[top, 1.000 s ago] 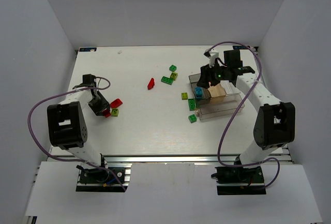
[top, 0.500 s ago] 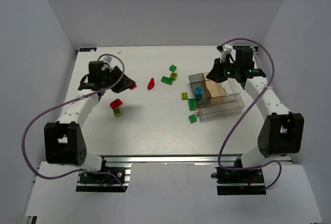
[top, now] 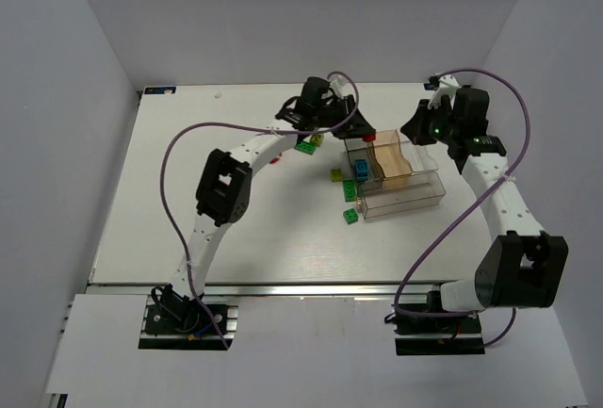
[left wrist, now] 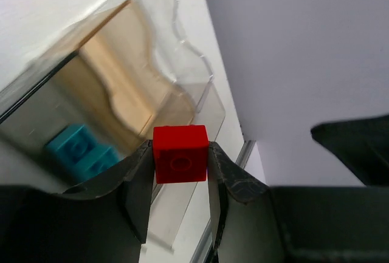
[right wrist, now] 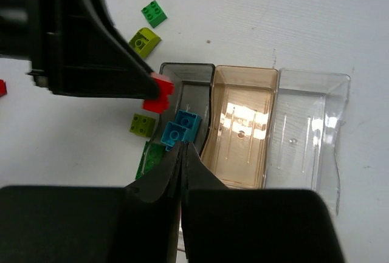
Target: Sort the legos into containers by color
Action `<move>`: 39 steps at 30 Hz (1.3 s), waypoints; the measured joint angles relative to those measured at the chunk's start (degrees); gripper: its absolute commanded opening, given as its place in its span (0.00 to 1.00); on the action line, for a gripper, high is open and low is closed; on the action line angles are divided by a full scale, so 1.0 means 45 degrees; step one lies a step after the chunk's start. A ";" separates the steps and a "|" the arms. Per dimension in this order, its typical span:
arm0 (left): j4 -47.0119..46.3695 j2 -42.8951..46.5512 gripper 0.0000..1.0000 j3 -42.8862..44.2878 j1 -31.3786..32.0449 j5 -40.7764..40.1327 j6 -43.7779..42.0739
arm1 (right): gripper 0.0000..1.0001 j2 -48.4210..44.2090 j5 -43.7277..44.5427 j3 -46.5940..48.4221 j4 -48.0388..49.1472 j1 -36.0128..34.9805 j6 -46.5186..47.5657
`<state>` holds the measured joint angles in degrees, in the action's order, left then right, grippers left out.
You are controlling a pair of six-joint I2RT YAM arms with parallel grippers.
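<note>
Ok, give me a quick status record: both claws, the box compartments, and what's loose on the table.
left claw: shut on red brick, over the edge of the grey compartment
right claw: shut, empty
grey compartment: blue bricks inside
tan compartment: no bricks visible
clear compartment: no bricks visible
loose on table: green bricks, yellow-green brick, second yellow-green brick

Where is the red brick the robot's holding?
In the right wrist view, the red brick is pinched in the left gripper, by the left edge of the grey compartment, just up-left of the blue bricks.
</note>
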<state>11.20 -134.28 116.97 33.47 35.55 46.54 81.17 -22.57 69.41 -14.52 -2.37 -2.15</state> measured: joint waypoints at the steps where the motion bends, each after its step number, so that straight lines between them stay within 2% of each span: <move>1: -0.0189 -0.0559 0.00 0.0665 0.0214 0.0063 0.0199 | 0.00 -0.0267 0.0063 -0.0214 0.0068 0.0078 -0.0087; 4: -0.0879 -0.1685 0.00 0.1681 0.0777 0.0117 0.0763 | 0.00 -0.0782 0.0233 -0.0690 0.0257 0.0257 -0.0204; 8: -0.1671 -0.2482 0.01 0.1870 0.1302 -0.0068 0.1302 | 0.00 -0.1001 0.0316 -0.0962 0.0432 0.0340 -0.0306; 11: -0.1962 -0.3094 0.12 0.2322 0.1564 -0.0335 0.1491 | 0.00 -0.1078 0.0301 -0.1146 0.0549 0.0398 -0.0384; 12: -0.1982 -0.3235 0.23 0.2448 0.1622 -0.0437 0.1530 | 0.00 -0.1083 0.0267 -0.1205 0.0578 0.0437 -0.0408; 13: -0.1943 -0.3322 0.30 0.2516 0.1685 -0.0539 0.1559 | 0.00 -0.1093 0.0267 -0.1239 0.0588 0.0510 -0.0423; 14: -0.1928 -0.3371 0.43 0.2531 0.1715 -0.0617 0.1579 | 0.00 -0.1093 0.0267 -0.1268 0.0597 0.0588 -0.0437; 15: -0.1909 -0.3405 0.43 0.2540 0.1753 -0.0714 0.1588 | 0.01 -0.1098 0.0262 -0.1292 0.0607 0.0636 -0.0437; 16: -0.1831 -0.3405 0.52 0.2540 0.1773 -0.0782 0.1593 | 0.07 -0.1112 0.0228 -0.1321 0.0612 0.0690 -0.0437; 17: -0.1778 -0.3405 0.56 0.2540 0.1783 -0.0835 0.1627 | 0.17 -0.1127 0.0151 -0.1360 0.0622 0.0719 -0.0398; 18: -0.1739 -0.3405 0.60 0.2545 0.1783 -0.0874 0.1598 | 0.22 -0.1156 0.0078 -0.1413 0.0617 0.0753 -0.0447; 20: -0.1719 -0.3405 0.63 0.2584 0.1783 -0.1020 0.1593 | 0.33 -0.1248 -0.0189 -0.1559 0.0661 0.0758 -0.0321; 22: -0.1719 -0.3405 0.66 0.2628 0.1783 -0.1117 0.1622 | 0.39 -0.1389 -0.0627 -0.1700 0.0685 0.0758 -0.0146; 23: -0.1719 -0.3405 0.66 0.2662 0.1778 -0.1151 0.1617 | 0.43 -0.1467 -0.0942 -0.1753 0.0724 0.0758 -0.0049; 25: -0.1719 -0.3376 0.64 0.2710 0.1739 -0.1234 0.1617 | 0.45 -0.1656 -0.1622 -0.1889 0.0821 0.0758 0.0219; 27: -0.1666 -0.3279 0.56 0.2710 0.1622 -0.1321 0.1564 | 0.42 -0.1812 -0.2448 -0.1972 0.0947 0.0758 0.0515; 28: -0.1535 -0.3177 0.41 0.2710 0.1603 -0.1379 0.1525 | 0.32 -0.1880 -0.2890 -0.2001 0.0971 0.0758 0.0651; 29: -0.1365 -0.3007 0.30 0.2647 0.1549 -0.1467 0.1404 | 0.22 -0.1938 -0.3264 -0.2035 0.1005 0.0758 0.0835; 31: -0.0821 -0.2254 0.13 0.2084 0.1404 -0.1812 0.1020 | 0.00 -0.1991 -0.3963 -0.2069 0.1020 0.0743 0.1175; 32: -0.0418 -0.1632 0.01 0.1588 0.1297 -0.2040 0.0714 | 0.00 -0.2001 -0.4231 -0.2069 0.1020 0.0738 0.1336; 36: 0.1151 0.2467 0.01 -0.1690 0.0544 -0.3808 -0.0403 | 0.00 -0.1982 -0.4949 -0.2123 0.0957 0.0661 0.1923; 37: 0.1525 0.3614 0.06 -0.2501 0.0267 -0.4235 -0.0607 | 0.00 -0.1914 -0.5017 -0.2137 0.0899 0.0563 0.2089; 38: 0.2021 0.4643 0.24 -0.3089 -0.0019 -0.4697 -0.0714 | 0.00 -0.1817 -0.5008 -0.2137 0.0831 0.0442 0.2254; 39: 0.2297 0.5731 0.30 -0.3711 -0.0427 -0.5139 -0.0845 | 0.03 -0.1647 -0.4983 -0.2127 0.0729 0.0248 0.2399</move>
<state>21.54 -108.49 100.27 31.55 12.43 42.74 73.76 -44.99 59.83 -11.25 -1.26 8.64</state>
